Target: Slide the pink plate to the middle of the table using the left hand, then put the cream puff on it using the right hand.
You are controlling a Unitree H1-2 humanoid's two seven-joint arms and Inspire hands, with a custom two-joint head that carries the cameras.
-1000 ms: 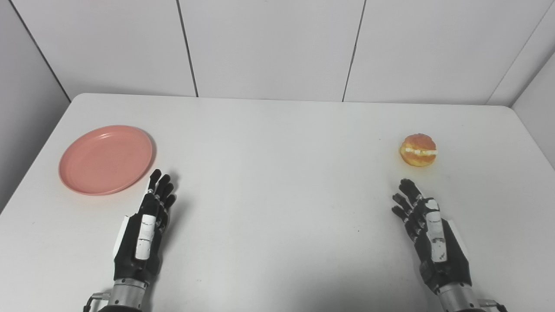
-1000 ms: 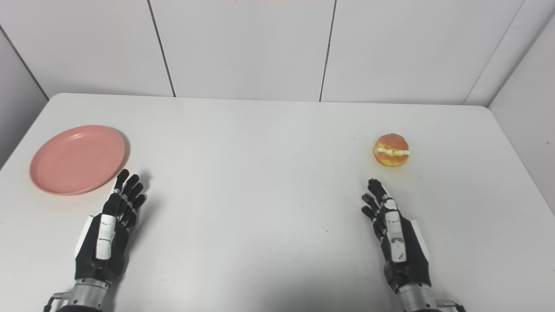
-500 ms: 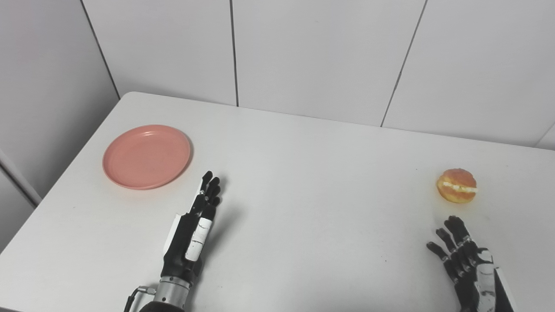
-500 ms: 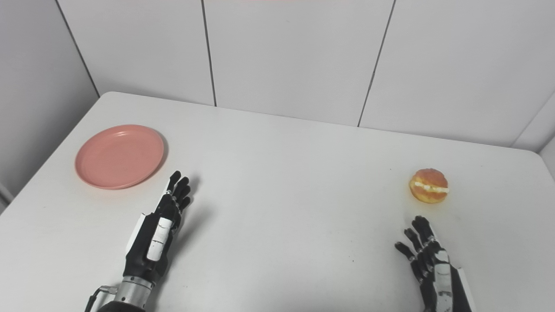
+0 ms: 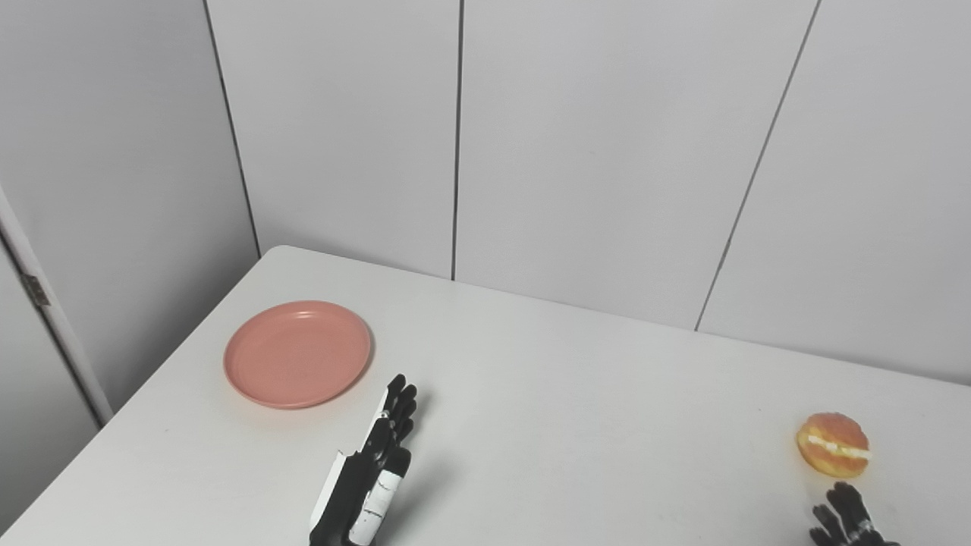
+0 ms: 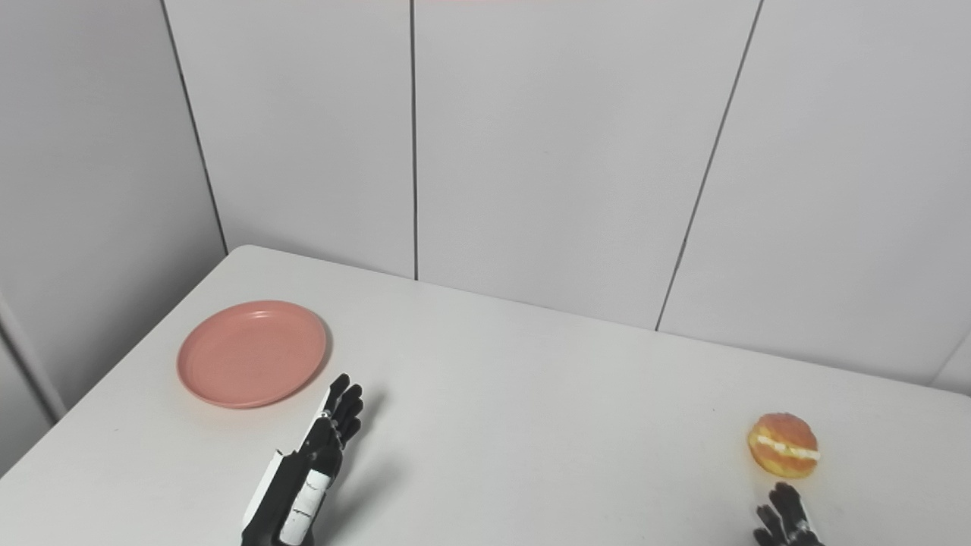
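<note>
Paired head views, overlapping tabletop

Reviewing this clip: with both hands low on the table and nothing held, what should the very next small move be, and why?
Probably the left hand should reach forward and left to the near rim of the round pink plate. The plate lies at the white table's left end, untouched; the hand is open beside it, apart from it. The orange cream puff waits by the right hand.

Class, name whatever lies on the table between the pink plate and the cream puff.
Only bare table lies between pink plate and cream puff; both views show it.
</note>
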